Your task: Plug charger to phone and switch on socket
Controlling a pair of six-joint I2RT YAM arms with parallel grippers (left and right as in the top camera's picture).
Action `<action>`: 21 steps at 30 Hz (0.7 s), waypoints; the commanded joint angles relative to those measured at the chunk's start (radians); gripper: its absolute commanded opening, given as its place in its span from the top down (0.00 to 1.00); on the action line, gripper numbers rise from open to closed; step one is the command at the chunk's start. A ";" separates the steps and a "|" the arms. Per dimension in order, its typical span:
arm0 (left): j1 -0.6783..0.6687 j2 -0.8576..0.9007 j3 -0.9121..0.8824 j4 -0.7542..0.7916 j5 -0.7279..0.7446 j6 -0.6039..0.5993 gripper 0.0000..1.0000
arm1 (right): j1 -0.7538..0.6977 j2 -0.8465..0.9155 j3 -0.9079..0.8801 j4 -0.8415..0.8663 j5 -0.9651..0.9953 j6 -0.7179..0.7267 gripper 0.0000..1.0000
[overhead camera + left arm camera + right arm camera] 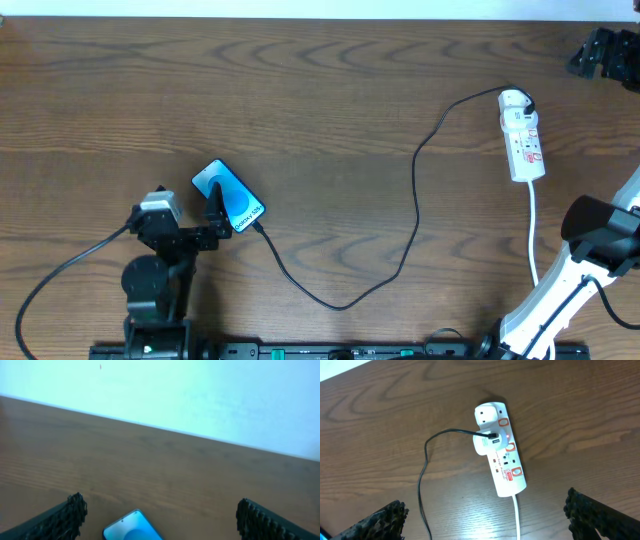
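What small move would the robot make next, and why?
Probably draw the left gripper back a little from the phone. The charger already reaches the phone's end, its plug sits in the socket, and the open right gripper hangs above it.

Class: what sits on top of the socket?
A white adapter sits on the socket, with the charger running into it. Whatever lies beneath the adapter, its pins included, is covered and cannot be seen.
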 commanded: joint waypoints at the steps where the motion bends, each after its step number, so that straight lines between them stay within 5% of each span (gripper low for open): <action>1: -0.003 -0.049 -0.059 0.056 -0.010 0.018 0.02 | -0.004 0.001 0.005 -0.003 0.003 0.014 0.01; 21: -0.003 -0.224 -0.154 0.066 -0.032 0.018 0.02 | -0.004 0.001 0.005 -0.003 0.003 0.014 0.01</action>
